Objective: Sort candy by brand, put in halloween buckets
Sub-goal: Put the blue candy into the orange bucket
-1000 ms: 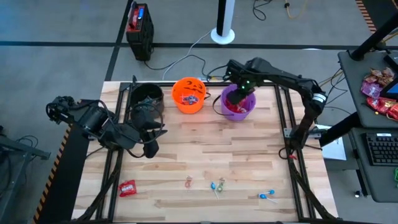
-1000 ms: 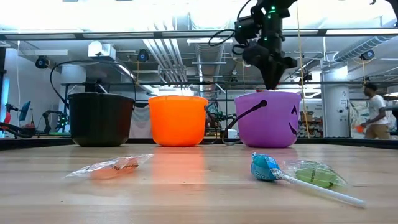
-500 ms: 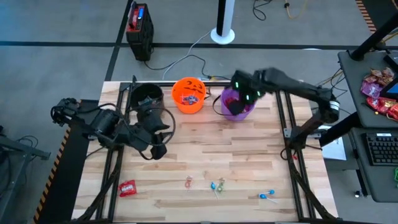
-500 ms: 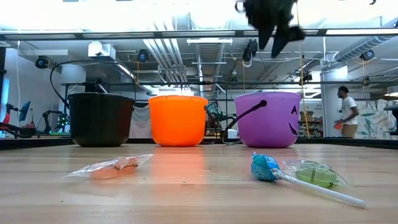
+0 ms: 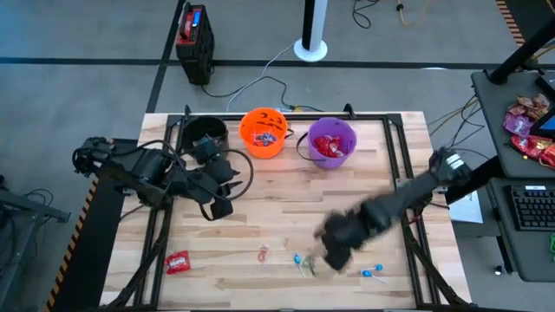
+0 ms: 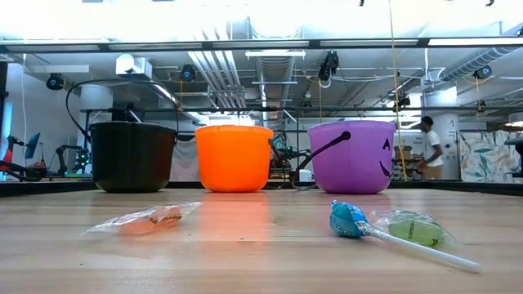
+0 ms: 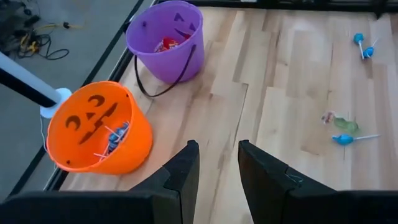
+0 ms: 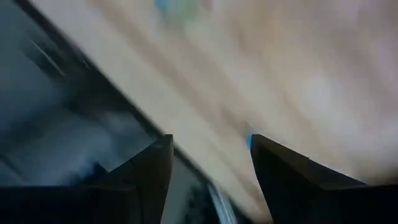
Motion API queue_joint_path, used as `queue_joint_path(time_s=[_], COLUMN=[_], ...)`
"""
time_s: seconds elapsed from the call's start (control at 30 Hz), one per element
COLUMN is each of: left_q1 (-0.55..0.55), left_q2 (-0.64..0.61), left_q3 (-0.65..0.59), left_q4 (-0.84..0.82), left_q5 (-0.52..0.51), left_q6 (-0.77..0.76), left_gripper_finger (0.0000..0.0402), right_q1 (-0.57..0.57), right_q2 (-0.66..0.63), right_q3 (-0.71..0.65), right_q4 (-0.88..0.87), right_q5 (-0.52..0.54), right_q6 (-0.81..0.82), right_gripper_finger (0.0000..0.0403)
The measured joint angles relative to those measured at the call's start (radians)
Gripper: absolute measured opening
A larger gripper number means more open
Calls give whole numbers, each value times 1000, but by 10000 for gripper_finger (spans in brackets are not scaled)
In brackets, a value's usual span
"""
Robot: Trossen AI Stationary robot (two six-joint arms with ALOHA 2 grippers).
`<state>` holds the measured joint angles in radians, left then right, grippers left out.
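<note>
Three halloween buckets stand along the far edge: black (image 5: 205, 134), orange (image 5: 263, 132) with lollipops inside, and purple (image 5: 331, 143) with red packets inside. Loose candy lies near the front edge: a red packet (image 5: 177, 261), a pink-wrapped piece (image 5: 263, 254), a blue lollipop beside a green piece (image 5: 303, 261), and two blue lollipops (image 5: 373, 272). My right gripper (image 5: 334, 256) is blurred and sweeps well above the table near the candy, open and empty in its wrist view (image 8: 208, 143). My left gripper (image 5: 218, 206) waits at centre-left, its fingers (image 7: 217, 152) apart with nothing between them.
Dark frame rails (image 5: 395, 165) run along both sides of the wooden table. The low view shows the pink-wrapped candy (image 6: 147, 219), the blue lollipop (image 6: 351, 219) and the green piece (image 6: 413, 227) in front of the buckets. A person walks in the room behind.
My right gripper has risen out of the purple bucket, opened, and swung quickly across the table toward the near edge. It now sweeps over the loose candy there. The buckets and the candy have stayed where they were.
</note>
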<state>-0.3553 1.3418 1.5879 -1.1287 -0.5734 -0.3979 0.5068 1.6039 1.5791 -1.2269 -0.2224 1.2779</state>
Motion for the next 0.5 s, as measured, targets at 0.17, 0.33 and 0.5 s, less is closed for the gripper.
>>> queue_joint_path(time_s=[0.17,0.33,0.5], left_q1=[0,0,0], left_q2=[0,0,0], left_q3=[0,0,0], left_q4=[0,0,0], left_q5=[2,2,1], left_q6=[23,23,38], left_gripper_finger=[96,96,96], right_q1=[211,317,327], right_q2=[101,167,185], right_q3=[-35,-116,-196], right_q4=[-62,-16,120], right_q5=[-164,-347,-339], right_q6=[-14,-10,1], right_gripper_finger=[208,208,208])
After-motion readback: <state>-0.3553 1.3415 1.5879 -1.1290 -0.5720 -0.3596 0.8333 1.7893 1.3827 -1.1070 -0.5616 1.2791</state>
